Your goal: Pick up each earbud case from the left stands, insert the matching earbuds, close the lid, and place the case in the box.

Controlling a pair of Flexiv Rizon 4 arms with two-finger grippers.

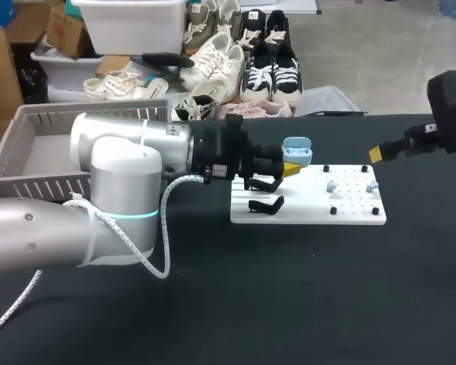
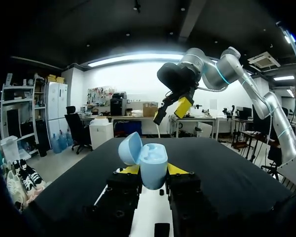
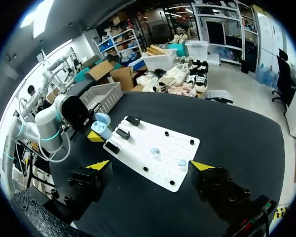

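One earbud case (image 2: 147,160) shows, pale blue, and the left hand (image 2: 153,170) is clenched on it: a yellow fingertip (image 2: 130,169) presses each flank of the body. The case's long axis stands upright between the fingers, mouth turned upward, with its lid swung open on the hinge and leaning off to one side of the body. From above, it is held in the air by the stand end of a single white board (image 1: 308,204), which lies flat on the black counter (image 1: 304,296). On that end of the board the right wrist view counts three black stands (image 3: 122,133) in a row, all without a case; from above the left hand covers part of that row. Two earbuds (image 1: 331,185) lie on the board's pegged half, the second (image 1: 372,185) near its right edge, set apart from each other – their small size hides which way each points. Four black knobs (image 3: 166,133) mark the corners of that pegged field. One grey slatted box (image 1: 38,184) sits at the counter's far left, behind the left arm (image 1: 129,163). The right hand (image 3: 150,165) is released, its two yellow tips spread wide and grasping nothing; it hangs above the counter just off the board's right end – well apart from the case.
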